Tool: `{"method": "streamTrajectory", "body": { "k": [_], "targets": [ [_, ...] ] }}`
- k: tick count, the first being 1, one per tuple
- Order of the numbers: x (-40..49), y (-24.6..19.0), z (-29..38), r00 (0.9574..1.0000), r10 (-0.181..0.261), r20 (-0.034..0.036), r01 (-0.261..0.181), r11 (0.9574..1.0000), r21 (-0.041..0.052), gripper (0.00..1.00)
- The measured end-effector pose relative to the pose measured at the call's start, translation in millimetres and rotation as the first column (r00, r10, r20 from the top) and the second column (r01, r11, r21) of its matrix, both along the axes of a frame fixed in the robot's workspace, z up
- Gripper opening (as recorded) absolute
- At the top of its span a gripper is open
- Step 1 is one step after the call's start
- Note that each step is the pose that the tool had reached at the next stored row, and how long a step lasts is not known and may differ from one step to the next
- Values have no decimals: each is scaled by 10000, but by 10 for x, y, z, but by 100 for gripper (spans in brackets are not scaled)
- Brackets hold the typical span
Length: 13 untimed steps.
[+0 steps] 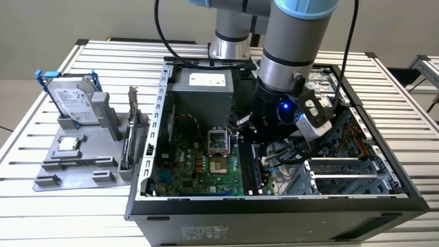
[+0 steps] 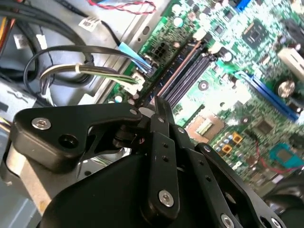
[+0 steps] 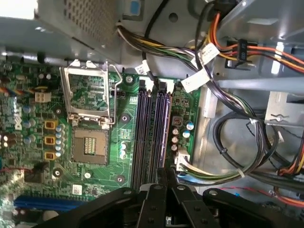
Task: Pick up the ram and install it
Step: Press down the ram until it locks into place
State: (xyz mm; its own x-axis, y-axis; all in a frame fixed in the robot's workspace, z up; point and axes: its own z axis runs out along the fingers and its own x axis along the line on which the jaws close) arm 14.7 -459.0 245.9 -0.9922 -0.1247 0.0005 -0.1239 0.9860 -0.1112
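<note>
Jaws: the black jaws are pinched narrow on the top edge of the long, flat dark circuit-board ram stick.
Ram: directly below the jaws, standing in a black memory slot on the green motherboard.
Doing it well: press straight down, evenly (tilt would jam one end).
Watch: white cable connector just beside the jaws.
</note>
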Motion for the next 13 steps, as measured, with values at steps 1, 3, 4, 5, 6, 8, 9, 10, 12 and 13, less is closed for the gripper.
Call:
{"method": "streamTrajectory", "body": {
  "k": [1,3,4,5,6,8,9,10,12,13],
  "targets": [
    [0,0,-2,9998,180,-1,-180,9998,-1,0],
    [0,0,-11,9985,550,1,-550,9985,3,0],
    [0,0,-15,9973,730,0,-730,9973,2,0],
    [0,0,-19,9958,920,-1,-920,9958,0,0],
    [0,0,-23,9941,1089,-1,-1089,9941,0,0],
    [0,0,-30,9893,1456,-1,-1456,9893,-1,0],
    [0,0,-35,9866,1631,0,-1631,9866,2,0],
    [0,0,-38,9836,1805,0,-1805,9836,3,0],
    [0,0,-44,9770,2132,1,-2132,9770,8,0],
    [0,0,-45,9741,2262,0,-2262,9741,15,0]
  ]
}}
